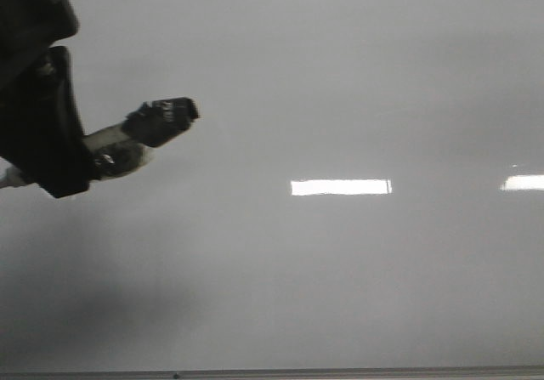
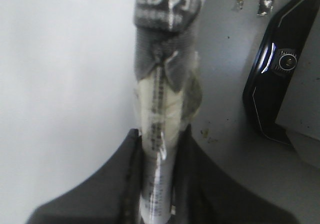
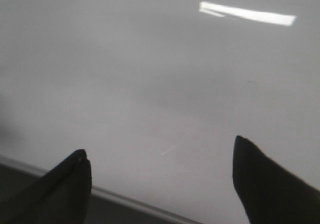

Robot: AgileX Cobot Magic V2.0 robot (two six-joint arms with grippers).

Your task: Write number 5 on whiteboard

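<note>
Glossy pale-grey, the whiteboard (image 1: 357, 99) fills the front view, and no number 5 is seen on it yet. A skidding or slipping marker (image 1: 157, 123) is the risk, being held tilted above the board, pinched by the left gripper (image 2: 159, 149). The right gripper (image 3: 160, 169) is held spread and empty near the board's edge.

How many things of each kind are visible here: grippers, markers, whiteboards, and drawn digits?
Grippers: 2, left gripper and right gripper
Markers: 1, the marker in the left gripper
Whiteboards: 1, the whiteboard
Drawn digits: 0, no line on the board yet
Total: 4
</note>
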